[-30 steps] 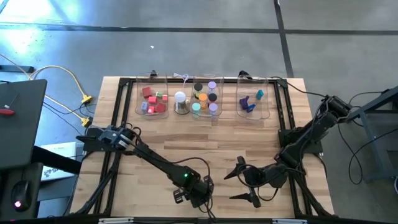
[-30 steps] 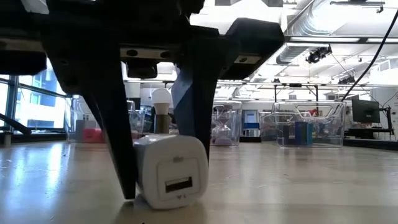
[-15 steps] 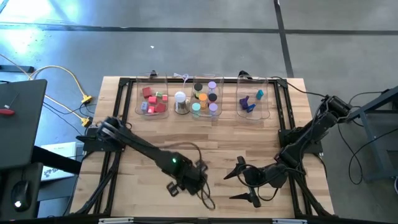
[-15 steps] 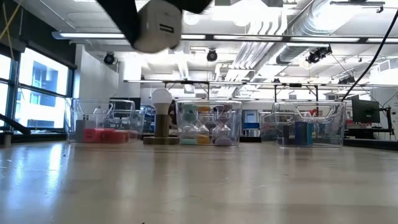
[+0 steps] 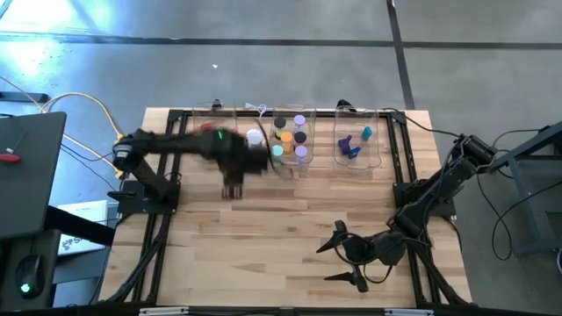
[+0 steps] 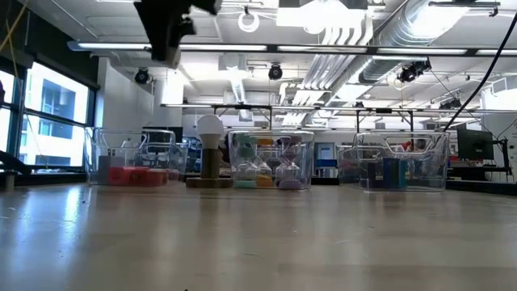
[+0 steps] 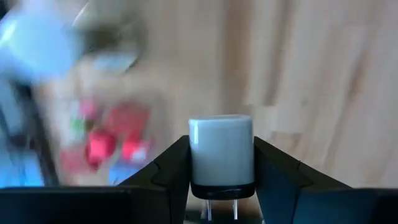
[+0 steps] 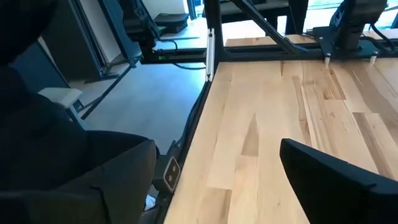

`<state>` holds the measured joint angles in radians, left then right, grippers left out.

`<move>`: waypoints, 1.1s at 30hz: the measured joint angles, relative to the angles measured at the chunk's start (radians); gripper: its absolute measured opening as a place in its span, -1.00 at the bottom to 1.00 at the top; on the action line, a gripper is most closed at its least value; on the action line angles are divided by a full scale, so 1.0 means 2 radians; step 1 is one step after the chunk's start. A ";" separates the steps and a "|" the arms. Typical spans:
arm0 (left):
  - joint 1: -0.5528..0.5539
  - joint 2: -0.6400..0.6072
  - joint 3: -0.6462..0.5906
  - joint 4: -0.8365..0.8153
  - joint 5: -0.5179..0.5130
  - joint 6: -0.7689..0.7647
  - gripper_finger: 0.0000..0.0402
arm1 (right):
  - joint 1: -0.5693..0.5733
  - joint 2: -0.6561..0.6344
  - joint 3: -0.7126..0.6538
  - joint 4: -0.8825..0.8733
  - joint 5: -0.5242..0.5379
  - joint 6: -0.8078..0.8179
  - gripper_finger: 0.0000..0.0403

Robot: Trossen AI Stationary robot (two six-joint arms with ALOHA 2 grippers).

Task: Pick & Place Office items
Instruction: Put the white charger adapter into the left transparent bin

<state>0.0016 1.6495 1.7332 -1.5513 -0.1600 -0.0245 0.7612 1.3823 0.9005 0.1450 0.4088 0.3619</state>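
My left gripper [image 7: 221, 163] hangs high above the table, in front of the left clear bin [image 5: 215, 140], and is shut on a white plug-in charger [image 7: 221, 148] with two metal prongs. The arm is blurred in the high view [image 5: 233, 167]. Red office items [image 7: 102, 144] lie in that bin below it. A middle bin [image 5: 290, 139] and a right bin [image 5: 356, 143] hold more coloured items. My right gripper [image 5: 344, 257] stands open near the table's front right, holding nothing. My left gripper pinches the charger by its two opposite flat sides [image 7: 194, 155] between its two fingers. The fingers point down from above. The prong end [image 7: 221, 210] faces back toward the wrist. The charger is lifted clear of the table.
A white dome on a silvery base [image 5: 255, 145] stands between the left and middle bins. A black frame [image 5: 176, 118] runs along the table's edges. Bare wood [image 5: 290, 211] lies between the bins and my right gripper.
My left gripper has lifted the white charger off the table near the front edge. It has swung up, toward the far edge and left, to just before the left bin, rolling about its own line as it went. The charger stays in the hold.
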 joint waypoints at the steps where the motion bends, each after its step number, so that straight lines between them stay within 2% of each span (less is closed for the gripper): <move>1: 0.024 -0.006 0.000 -0.011 0.001 -0.004 -0.32 | 0.000 0.000 0.000 -0.005 0.000 0.000 0.65; 8: 0.189 -0.051 -0.001 -0.010 0.019 -0.016 -0.32 | 0.000 0.000 0.000 -0.027 0.000 0.003 0.65; 12: 0.258 -0.056 -0.002 -0.010 0.029 -0.024 -0.32 | 0.000 0.000 0.000 -0.045 0.000 0.004 0.65; 18: 0.338 -0.053 -0.051 0.033 0.035 -0.008 -0.32 | 0.000 0.000 0.000 -0.062 0.005 0.002 0.65; 25: 0.436 -0.053 -0.127 0.100 0.089 0.053 -0.32 | 0.000 0.000 0.000 -0.084 0.006 -0.005 0.65; 30: 0.477 -0.053 -0.177 0.177 0.131 0.093 -0.32 | -0.003 0.000 0.000 -0.084 0.006 -0.036 0.65; 33: 0.492 -0.053 -0.201 0.211 0.132 0.098 -0.32 | -0.010 0.000 0.000 -0.083 0.006 -0.047 0.65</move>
<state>0.9853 1.5433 1.3307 -1.1296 0.1039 0.1709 0.7411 1.3827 0.9001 -0.0219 0.4207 0.2677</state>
